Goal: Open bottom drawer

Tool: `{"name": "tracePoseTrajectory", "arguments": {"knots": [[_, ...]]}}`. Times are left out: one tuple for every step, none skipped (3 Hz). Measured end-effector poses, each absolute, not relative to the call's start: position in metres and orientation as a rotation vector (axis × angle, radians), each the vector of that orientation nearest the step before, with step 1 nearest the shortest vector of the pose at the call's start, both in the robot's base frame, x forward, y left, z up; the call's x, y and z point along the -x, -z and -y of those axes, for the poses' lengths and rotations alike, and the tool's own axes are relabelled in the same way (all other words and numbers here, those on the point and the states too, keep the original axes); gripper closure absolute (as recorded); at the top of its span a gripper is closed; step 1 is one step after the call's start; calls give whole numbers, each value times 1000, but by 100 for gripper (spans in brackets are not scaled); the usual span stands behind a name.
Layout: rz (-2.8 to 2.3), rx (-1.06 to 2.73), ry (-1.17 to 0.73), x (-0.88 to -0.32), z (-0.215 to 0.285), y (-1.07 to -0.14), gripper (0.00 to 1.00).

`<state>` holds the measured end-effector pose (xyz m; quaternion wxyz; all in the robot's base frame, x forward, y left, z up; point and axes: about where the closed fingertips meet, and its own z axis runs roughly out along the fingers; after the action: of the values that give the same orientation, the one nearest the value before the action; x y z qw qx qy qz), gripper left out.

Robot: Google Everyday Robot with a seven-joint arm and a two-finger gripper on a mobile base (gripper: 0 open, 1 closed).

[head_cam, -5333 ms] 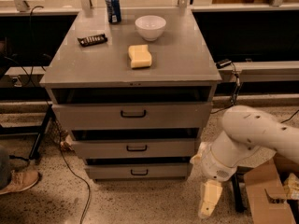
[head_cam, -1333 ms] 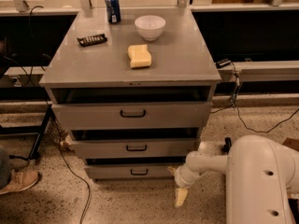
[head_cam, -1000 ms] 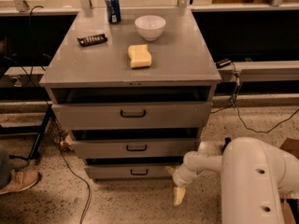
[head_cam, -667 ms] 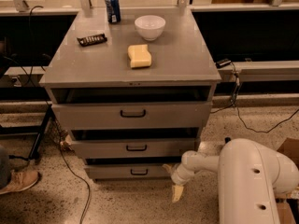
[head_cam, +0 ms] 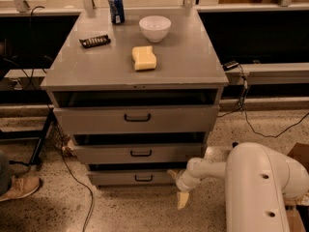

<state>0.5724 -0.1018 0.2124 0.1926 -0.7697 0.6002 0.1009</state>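
Observation:
The bottom drawer (head_cam: 130, 178) is the lowest and narrowest grey front of the cabinet, with a small black bar handle (head_cam: 143, 178). Its front stands pushed in under the middle drawer (head_cam: 140, 153). My gripper (head_cam: 179, 190) hangs at the end of the white arm (head_cam: 251, 178), low near the floor, in front of the bottom drawer's right part. One cream finger (head_cam: 182, 199) points down toward the floor and another reaches toward the drawer's right corner. The gripper is to the right of the handle and apart from it.
The top drawer (head_cam: 137, 119) is the tallest front. On the cabinet top (head_cam: 193, 66) lie a yellow sponge (head_cam: 144, 58), a white bowl (head_cam: 155, 28), a blue can (head_cam: 116, 7) and a dark snack bar (head_cam: 94, 41). Cables run on the floor at left. A shoe (head_cam: 18, 187) is at lower left.
The gripper has moved down and left toward the floor, from well right of the cabinet to the bottom drawer's right end. The drawers have not moved.

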Motion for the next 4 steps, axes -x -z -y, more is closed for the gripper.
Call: {"name": "tracePoseTrajectory", "arguments": {"knots": [[-1636,2162,-181,-583,94,-211,0],[-1614,2146,-116,-595,89,-210,0],[-1653,2106,-96,-607,96,-197,0],[-1716,2049,-76,-624,111,-185,0]]}}
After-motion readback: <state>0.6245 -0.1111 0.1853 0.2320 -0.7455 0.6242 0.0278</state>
